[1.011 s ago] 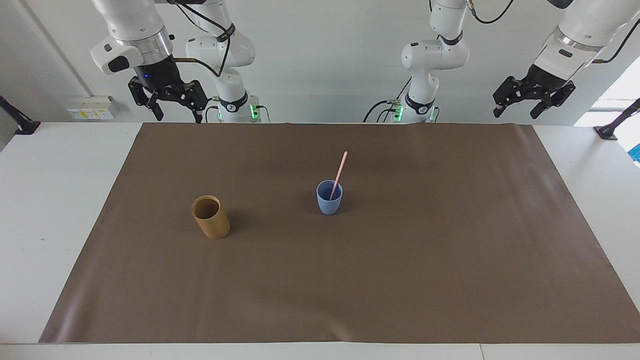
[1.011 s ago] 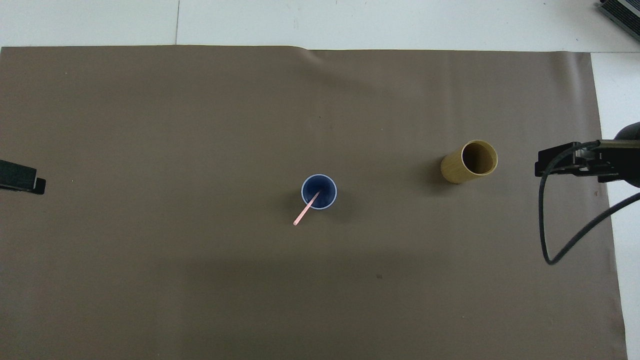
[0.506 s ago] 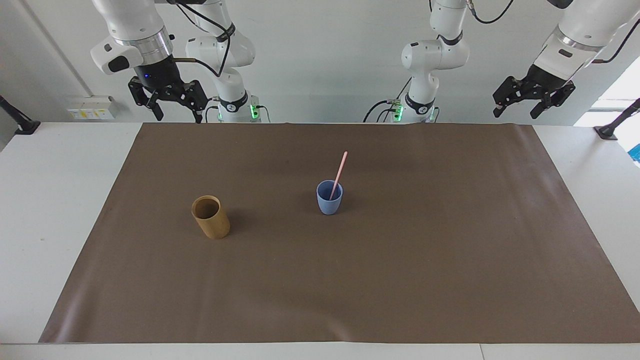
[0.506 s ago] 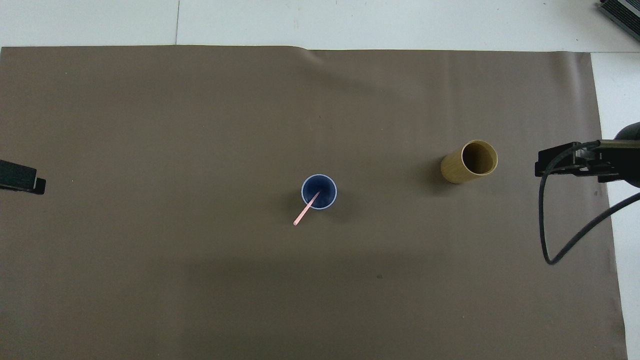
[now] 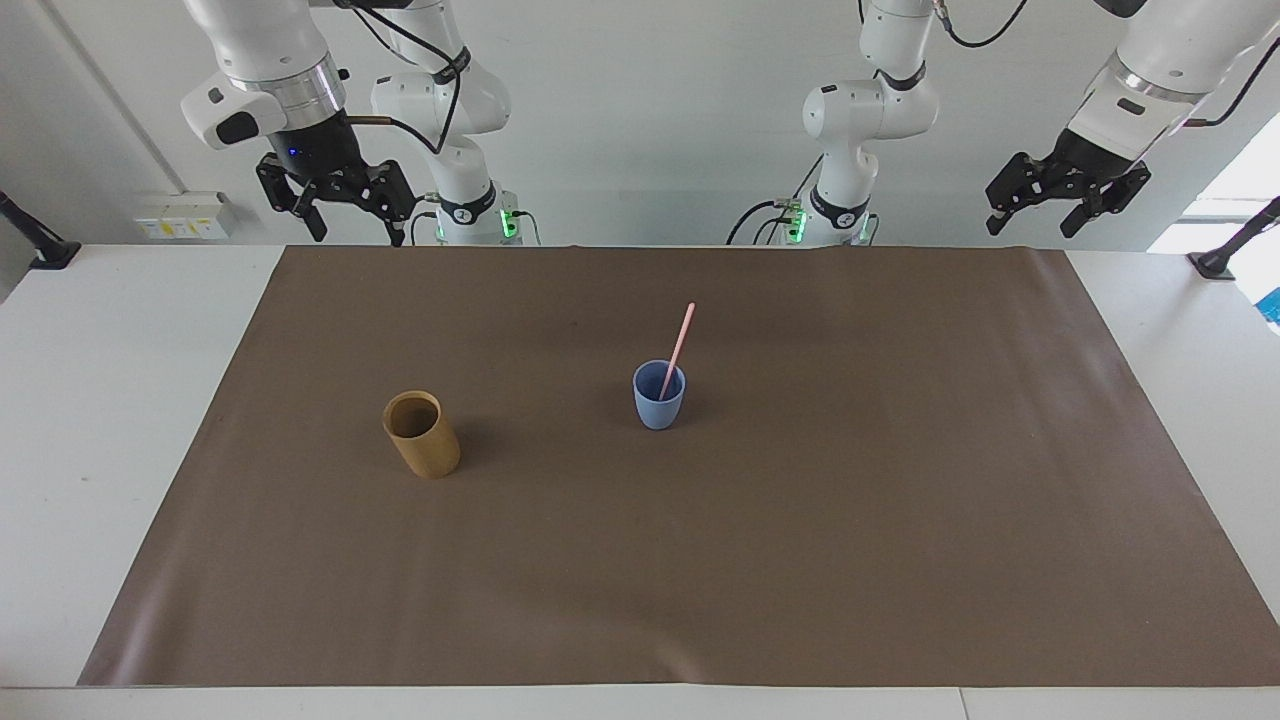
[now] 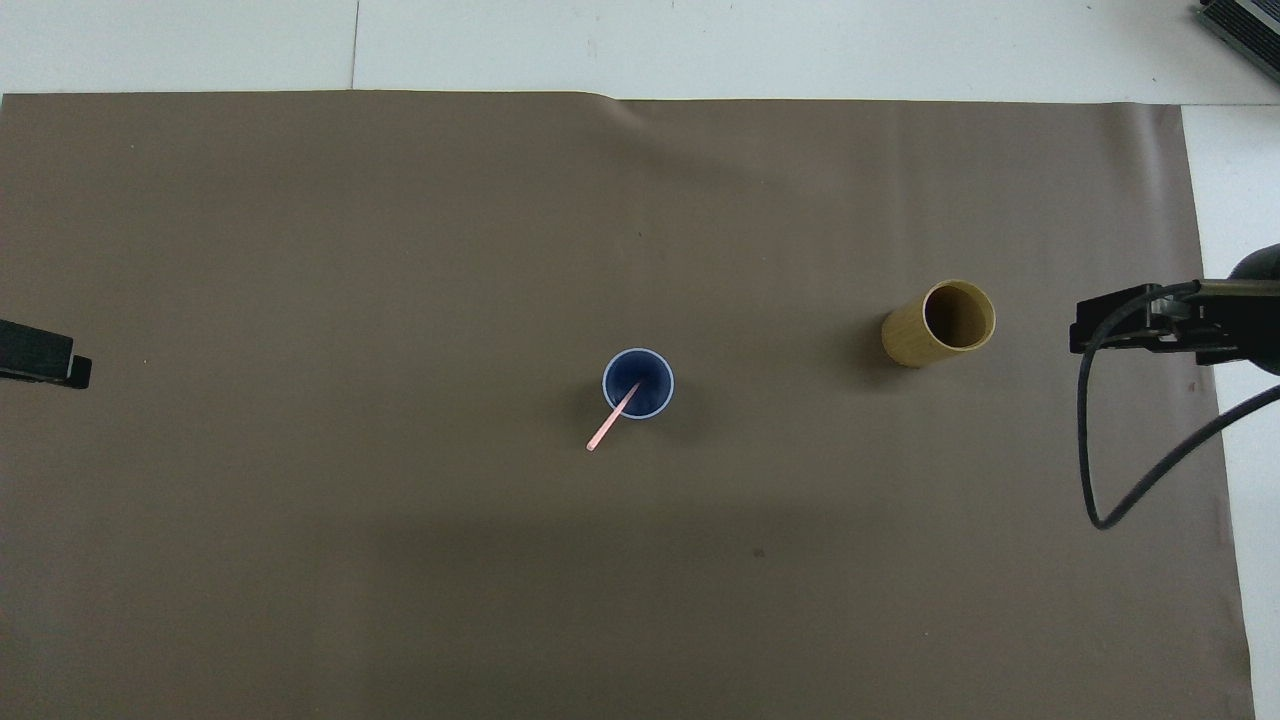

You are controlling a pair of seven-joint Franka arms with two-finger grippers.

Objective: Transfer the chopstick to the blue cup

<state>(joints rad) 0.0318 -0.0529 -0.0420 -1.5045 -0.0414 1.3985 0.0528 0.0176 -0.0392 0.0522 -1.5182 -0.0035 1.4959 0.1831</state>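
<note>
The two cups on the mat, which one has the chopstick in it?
The blue cup holds the leaning chopstick; the tan cup, toward the right arm's end, is empty.

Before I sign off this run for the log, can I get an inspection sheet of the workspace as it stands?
Surface: brown mat lies flat over the white table, with a slight ripple at its edge farthest from the robots.
Job's things: chopstick stands tilted in the blue cup, leaning on its rim; tan cup is upright toward the right arm's end, nothing seen in it.
Clutter: a dark object at the white table's far right corner.
Grippers: left gripper and right gripper are raised at the robots' end of the table, both open, holding nothing.
Cables: a black cable loops from the right arm, off the mat.
Surroundings: white wall, wall socket, clamps at the table's ends.
</note>
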